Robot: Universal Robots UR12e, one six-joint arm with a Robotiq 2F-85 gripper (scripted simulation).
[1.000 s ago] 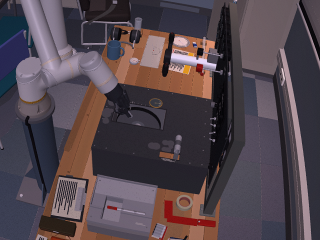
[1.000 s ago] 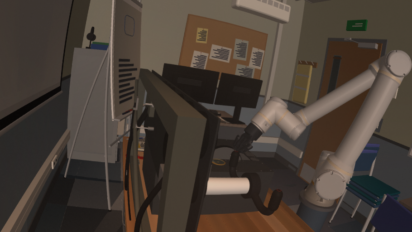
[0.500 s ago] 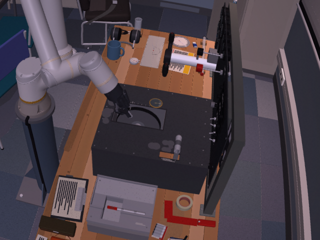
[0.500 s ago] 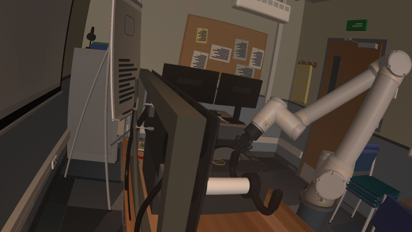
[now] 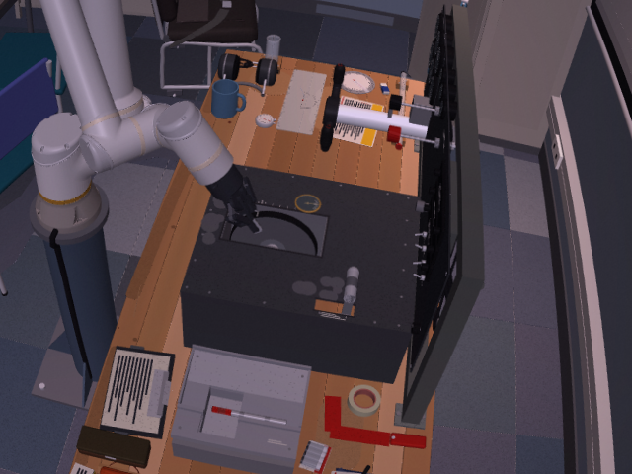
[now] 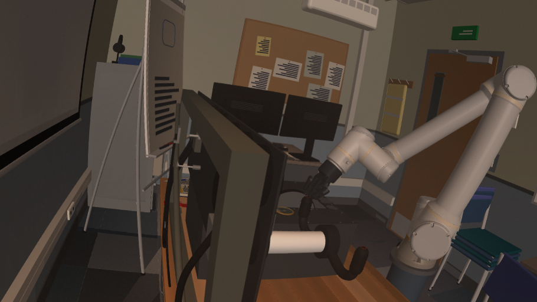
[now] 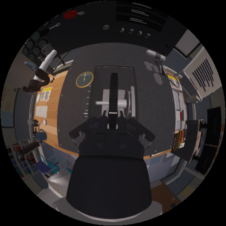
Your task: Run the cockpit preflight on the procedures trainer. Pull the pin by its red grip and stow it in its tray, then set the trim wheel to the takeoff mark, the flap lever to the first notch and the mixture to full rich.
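Note:
The trim wheel [image 7: 113, 92] is a thin black toothed disc standing on edge in a recess of the dark console [image 5: 306, 255], and my gripper [image 7: 113, 119] has just come open around the wheel's near rim, holding nothing. A white mark shows on the rim between the fingers. A round brass-ringed dial [image 5: 308, 203] sits beside the recess. The flap lever [image 5: 350, 285] with its pale grip stands at the console's near edge. The red-gripped pin [image 5: 247, 415] lies in its grey tray [image 5: 240, 408]. A red knob [image 5: 393, 134] sticks out of the instrument panel [image 5: 444, 204].
The white yoke column with black handles [image 5: 357, 120] crosses the far bench. A blue mug [image 5: 226, 98], headset [image 5: 247, 69] and papers lie beyond the console. A clipboard [image 5: 135, 390], tape roll [image 5: 364, 399] and red bracket [image 5: 367, 428] lie near the tray.

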